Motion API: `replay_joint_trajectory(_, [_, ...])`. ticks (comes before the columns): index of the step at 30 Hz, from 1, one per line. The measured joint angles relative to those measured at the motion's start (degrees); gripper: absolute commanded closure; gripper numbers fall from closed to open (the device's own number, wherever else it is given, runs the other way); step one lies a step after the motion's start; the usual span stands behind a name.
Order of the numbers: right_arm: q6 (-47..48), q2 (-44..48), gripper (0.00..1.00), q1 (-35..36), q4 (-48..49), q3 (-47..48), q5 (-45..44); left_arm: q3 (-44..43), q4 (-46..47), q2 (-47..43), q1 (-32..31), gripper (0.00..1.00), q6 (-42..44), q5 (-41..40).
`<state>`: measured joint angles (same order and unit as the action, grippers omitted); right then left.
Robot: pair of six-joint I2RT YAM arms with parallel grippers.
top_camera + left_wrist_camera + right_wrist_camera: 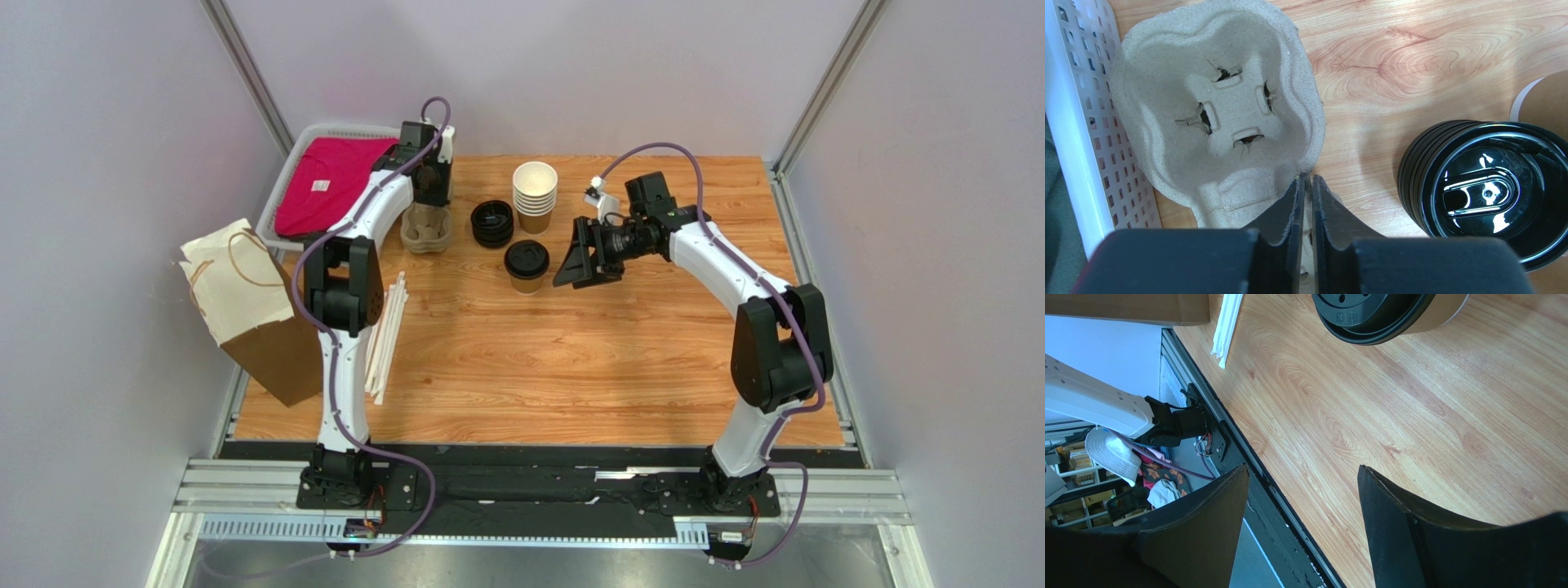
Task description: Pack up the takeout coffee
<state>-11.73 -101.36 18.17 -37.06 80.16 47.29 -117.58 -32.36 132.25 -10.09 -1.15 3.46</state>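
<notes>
The step in hand is judged to be the grasp of the takeout coffee (pixel 526 266) by the right gripper (pixel 1301 476), whose fingers are spread wide apart with nothing between them. The cup is stood upright toward the far middle of the table (pixel 589 368), just right of the pile of loose lids (pixel 492 224) and on the near side of the stack of lidless cups (pixel 535 196). The right gripper is held just to its right and is not touching it. For a good grasp, the open fingers are best brought in level, so that the paper wall is taken on both sides below the lid. A pinch on the lid itself could pop it off, and the squeeze is best made gently, as thin paper is likely to be crushed. The left gripper (pixel 1307 184) is closed, its fingers pressed together on an edge of the pulp carrier (pixel 1217 116), which lies beside the white basket (pixel 1075 122) at the far left. The carrier is probably held there to be moved. The coffee is seen as a short brown kraft cup capped by a round black lid (pixel 1370 312) that overhangs the cup's rim. Whether it is filled cannot be told.
</notes>
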Motion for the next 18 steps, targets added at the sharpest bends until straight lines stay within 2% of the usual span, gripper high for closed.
replay_joint_trajectory(2, [-0.07, -0.02, 0.31, 0.0, 0.0, 0.0, 0.13, 0.0, 0.0, 0.0, 0.0, 1.0, -0.13, -0.2])
replay_joint_trajectory(18, [-0.9, -0.02, 0.31, 0.0, 0.87, 0.0, 1.11, 0.0, -0.07, -1.62, 0.24, 1.0, 0.02, -2.56])
